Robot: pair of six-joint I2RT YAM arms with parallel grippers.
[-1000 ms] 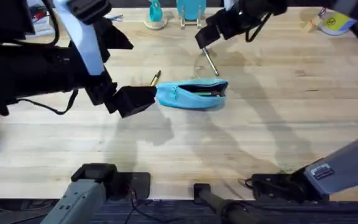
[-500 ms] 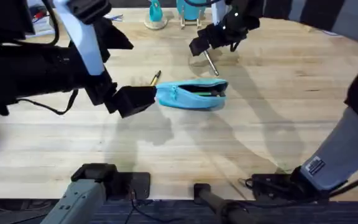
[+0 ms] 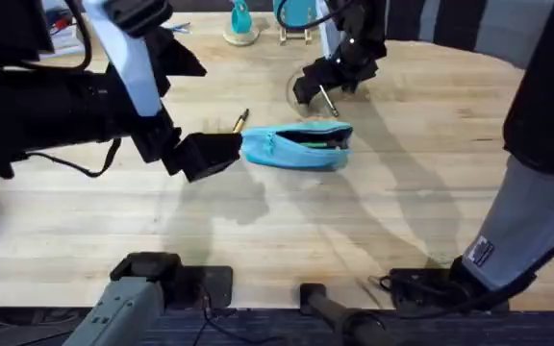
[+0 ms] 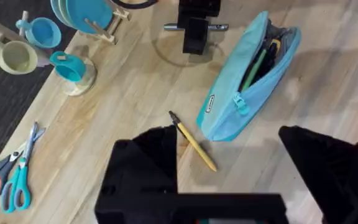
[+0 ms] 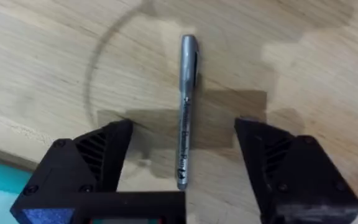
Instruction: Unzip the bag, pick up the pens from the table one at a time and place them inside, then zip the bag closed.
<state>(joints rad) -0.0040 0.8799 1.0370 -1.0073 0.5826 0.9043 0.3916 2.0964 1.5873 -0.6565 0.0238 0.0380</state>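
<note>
The right gripper [image 3: 314, 91] has been lowered from above onto the silver pen [image 5: 186, 112] just behind the bag [image 3: 298, 146], jaws wide and straddling it, nothing held; a grasp is judged imminent. The bag is unchanged, unzipped, with the yellow pen [image 4: 193, 142] beside its zip-pull end. The left gripper [image 4: 229, 165] is wide open and empty near that end.

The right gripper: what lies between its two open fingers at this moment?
The right gripper has the silver-grey pen lying flat on the table between its open fingers, untouched by either; the right wrist view shows it.
</note>
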